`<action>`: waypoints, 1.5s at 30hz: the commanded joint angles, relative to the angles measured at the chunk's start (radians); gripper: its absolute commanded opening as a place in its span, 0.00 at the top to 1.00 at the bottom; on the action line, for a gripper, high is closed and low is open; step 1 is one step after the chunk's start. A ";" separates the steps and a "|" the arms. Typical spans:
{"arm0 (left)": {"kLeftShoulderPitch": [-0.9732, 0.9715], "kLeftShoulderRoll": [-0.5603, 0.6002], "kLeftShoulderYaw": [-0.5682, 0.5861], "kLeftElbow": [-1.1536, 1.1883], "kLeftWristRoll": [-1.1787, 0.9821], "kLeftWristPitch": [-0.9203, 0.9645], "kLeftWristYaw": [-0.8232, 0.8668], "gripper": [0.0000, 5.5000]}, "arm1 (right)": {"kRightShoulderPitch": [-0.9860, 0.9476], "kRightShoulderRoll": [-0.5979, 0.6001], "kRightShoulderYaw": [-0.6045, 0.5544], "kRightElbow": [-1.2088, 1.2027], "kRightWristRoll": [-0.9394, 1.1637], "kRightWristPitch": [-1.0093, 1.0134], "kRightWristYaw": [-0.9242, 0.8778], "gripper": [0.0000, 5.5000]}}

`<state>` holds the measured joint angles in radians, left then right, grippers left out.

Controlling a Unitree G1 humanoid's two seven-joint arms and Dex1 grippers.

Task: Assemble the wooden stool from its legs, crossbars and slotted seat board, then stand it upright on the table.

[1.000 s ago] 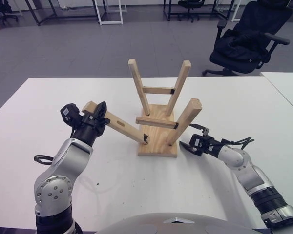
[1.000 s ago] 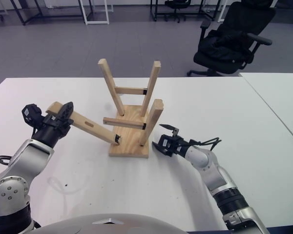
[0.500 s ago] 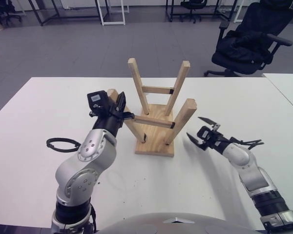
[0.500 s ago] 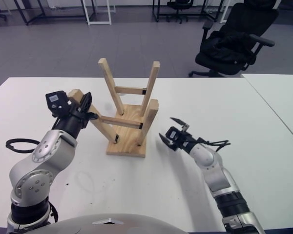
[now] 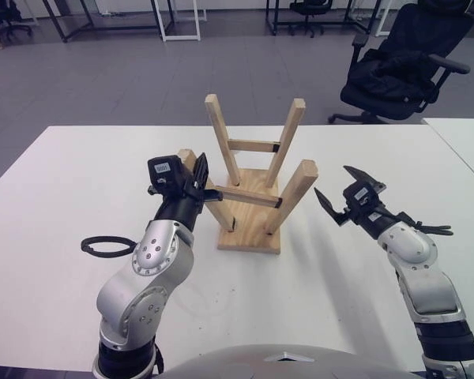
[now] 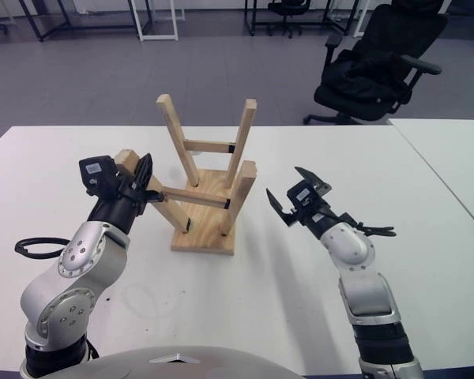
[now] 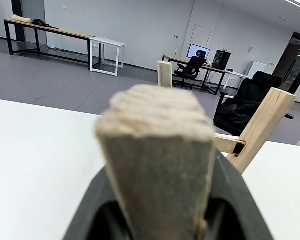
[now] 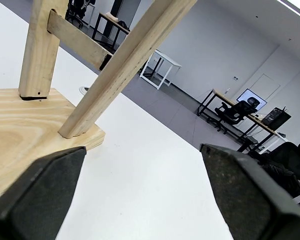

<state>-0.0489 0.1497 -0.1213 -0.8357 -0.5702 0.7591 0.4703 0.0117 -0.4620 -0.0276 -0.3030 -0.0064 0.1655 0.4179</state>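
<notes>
Stool of pale wood sits upside down, its slotted seat board flat on the white table, three legs pointing up. The left gripper is clamped round the top of the fourth wooden leg, which slants down to the board's near-left corner. The right gripper hangs spread wide and empty, just right of the stool

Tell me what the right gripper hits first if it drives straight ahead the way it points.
Probably the far right leg of the upturned stool: the right gripper, jaws open, faces it across the table. Depth is unclear, so it could pass beside the leg.
</notes>
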 commanded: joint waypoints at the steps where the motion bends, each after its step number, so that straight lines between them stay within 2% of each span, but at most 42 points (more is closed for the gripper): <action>1: 0.037 -0.010 0.001 0.042 0.050 0.073 -0.002 0.81 | -0.029 0.007 -0.039 -0.092 0.067 0.057 0.012 0.23; 2: 0.029 -0.016 0.002 0.048 0.056 0.074 -0.006 0.81 | -0.042 0.029 -0.059 -0.145 0.131 0.096 0.007 0.23; 6: 0.012 -0.044 0.008 0.055 0.085 0.077 -0.010 0.81 | -0.135 0.173 -0.158 -0.413 0.599 0.373 -0.151 0.23; 9: 0.020 -0.059 0.008 0.040 0.101 0.089 -0.012 0.81 | -0.263 0.215 -0.225 -0.480 0.896 0.479 -0.374 0.23; 11: 0.008 -0.072 0.005 0.045 0.116 0.095 -0.015 0.81 | -0.366 0.234 -0.193 -0.511 0.996 0.534 -0.503 0.23; 12: -0.004 -0.078 0.004 0.050 0.123 0.095 -0.016 0.81 | -0.408 0.219 -0.133 -0.523 0.974 0.586 -0.533 0.23; 14: -0.043 -0.119 -0.008 0.094 0.139 0.070 -0.023 0.81 | -0.511 0.113 0.105 -0.522 0.792 0.702 -0.534 0.23; 17: -0.117 -0.174 -0.021 0.193 0.173 0.022 -0.037 0.81 | -0.597 0.002 0.384 -0.473 0.533 0.755 -0.520 0.23; 19: -0.129 -0.194 -0.030 0.229 0.203 -0.001 -0.046 0.81 | -0.678 -0.048 0.516 -0.438 0.386 0.772 -0.501 0.23; 23: -0.122 -0.209 -0.029 0.239 0.249 -0.012 -0.070 0.81 | -0.779 -0.096 0.681 -0.320 0.158 0.758 -0.428 0.23; 28: -0.098 -0.209 -0.042 0.212 0.286 0.008 -0.098 0.81 | -0.746 -0.127 0.755 -0.284 0.022 0.792 -0.343 0.23; 37: -0.131 -0.210 -0.071 0.176 0.318 0.035 -0.128 0.81 | -0.560 -0.071 0.923 -0.135 -0.123 0.759 -0.217 0.23; 43: -0.213 -0.217 -0.166 0.242 0.329 -0.001 -0.206 0.81 | -0.542 0.010 0.889 -0.095 -0.189 0.676 -0.181 0.23; 45: -0.222 -0.219 -0.163 0.256 0.338 -0.009 -0.215 0.81 | -0.532 0.017 0.862 -0.095 -0.214 0.648 -0.179 0.23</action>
<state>-0.2329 -0.0566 -0.1936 -0.6022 -0.2208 0.7274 0.3410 -0.6134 -0.4849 0.7683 -0.4623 -0.2780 0.8173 0.1368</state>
